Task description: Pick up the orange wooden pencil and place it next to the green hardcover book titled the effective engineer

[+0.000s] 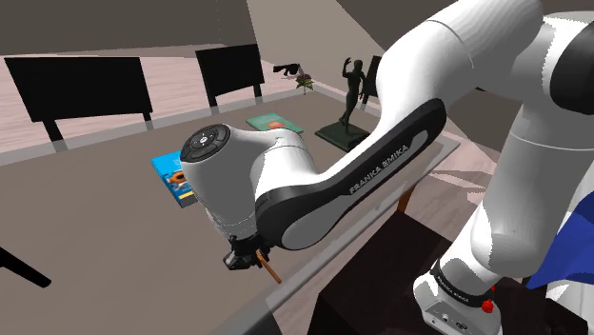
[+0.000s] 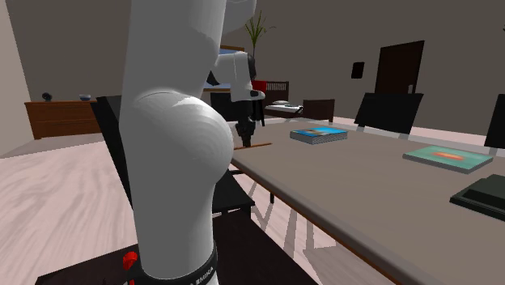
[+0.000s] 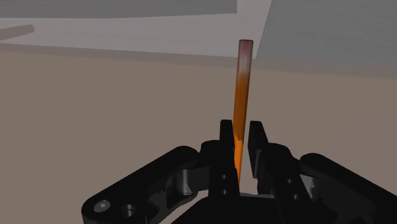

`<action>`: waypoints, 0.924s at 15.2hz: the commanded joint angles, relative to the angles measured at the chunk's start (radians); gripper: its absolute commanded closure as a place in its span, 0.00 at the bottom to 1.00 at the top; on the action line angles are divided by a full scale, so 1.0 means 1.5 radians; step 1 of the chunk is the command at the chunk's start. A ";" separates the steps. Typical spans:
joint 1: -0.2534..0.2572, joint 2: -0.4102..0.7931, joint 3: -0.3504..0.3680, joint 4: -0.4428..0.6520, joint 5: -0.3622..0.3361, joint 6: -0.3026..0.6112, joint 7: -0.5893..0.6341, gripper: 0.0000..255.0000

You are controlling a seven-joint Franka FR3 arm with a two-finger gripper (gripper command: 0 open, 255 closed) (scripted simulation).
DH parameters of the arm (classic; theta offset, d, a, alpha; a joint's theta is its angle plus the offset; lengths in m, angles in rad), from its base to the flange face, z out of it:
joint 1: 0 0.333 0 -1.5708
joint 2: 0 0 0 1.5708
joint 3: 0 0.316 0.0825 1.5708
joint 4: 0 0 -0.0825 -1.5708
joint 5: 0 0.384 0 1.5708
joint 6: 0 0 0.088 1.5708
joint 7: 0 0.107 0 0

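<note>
The gripper (image 3: 240, 125) is closed to a narrow slot, its two black fingers (image 3: 226, 137) clasping the orange pencil (image 3: 241, 83), which runs out past the fingertips; in the shoulder view the gripper sits low at the table's (image 1: 95, 228) edge, the pencil slanting out toward five o'clock; a blue book (image 1: 174, 179) lies at eleven o'clock from it; the green book (image 1: 274, 124) lies farther off at one o'clock, well apart from the pencil; a dark statue (image 1: 350, 90) stands at that book's three o'clock.
</note>
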State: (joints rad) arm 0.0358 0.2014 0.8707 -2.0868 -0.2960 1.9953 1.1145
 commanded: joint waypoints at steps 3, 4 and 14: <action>-0.008 -0.025 0.007 0.013 0.023 -0.027 -0.019 1.00; -0.009 -0.031 0.008 0.017 0.029 -0.034 -0.024 1.00; -0.021 -0.083 0.015 0.066 0.075 -0.110 -0.064 1.00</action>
State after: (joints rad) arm 0.0070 0.0871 0.8938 -1.9907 -0.1916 1.8390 1.0258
